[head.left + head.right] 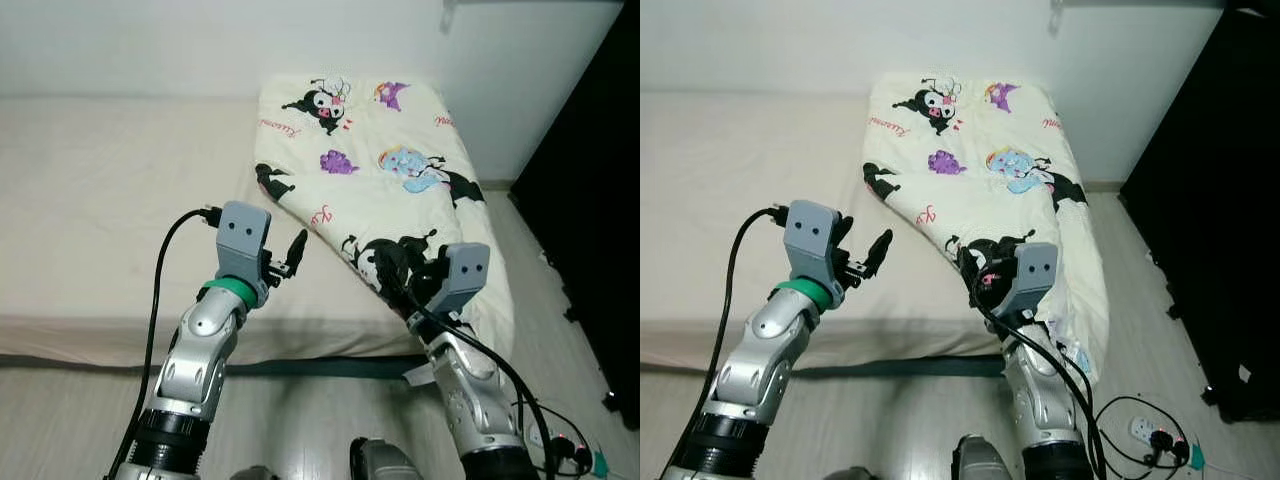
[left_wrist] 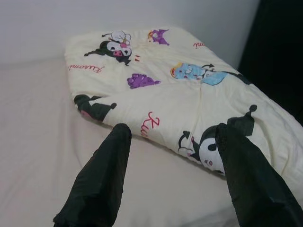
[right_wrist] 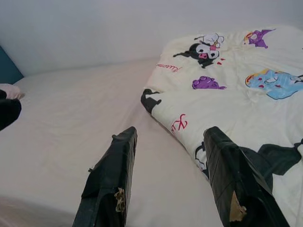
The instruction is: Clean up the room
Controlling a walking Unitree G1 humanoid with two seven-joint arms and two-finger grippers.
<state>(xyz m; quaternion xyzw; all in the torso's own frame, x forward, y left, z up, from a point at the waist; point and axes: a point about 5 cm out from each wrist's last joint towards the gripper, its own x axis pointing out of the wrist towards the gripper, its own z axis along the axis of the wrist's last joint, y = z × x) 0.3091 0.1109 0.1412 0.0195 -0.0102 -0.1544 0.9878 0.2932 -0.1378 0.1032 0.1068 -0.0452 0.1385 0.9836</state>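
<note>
1. The bed (image 1: 100, 200) spans the left and centre of the head views, covered by a plain cream sheet and set against a white wall. A dark strip of its base shows just above the pale wood floor (image 1: 300, 420).
2. The left claw (image 1: 285, 262) hovers over the bare sheet near the bed's front edge, just left of the quilt. In the left wrist view its fingers (image 2: 102, 179) stand wide apart with nothing between them.
3. A black cable (image 1: 160, 290) loops from the left wrist housing down along the silver forearm.
4. The folded quilt (image 1: 380, 170), cream with cartoon prints in black, purple and blue, lies on the right part of the bed. It runs from the wall to the front edge, where its lower corner hangs over the side toward the floor.
5. The right claw (image 1: 405, 275) sits at the quilt's front edge, over a black cartoon figure. In the right wrist view its fingers (image 3: 111, 179) are spread wide, one over the sheet and one over the quilt, gripping nothing.
6. A white power strip (image 1: 1155, 435) with cords lies on the floor at the right, beside a dark wardrobe (image 1: 1230, 200).
</note>
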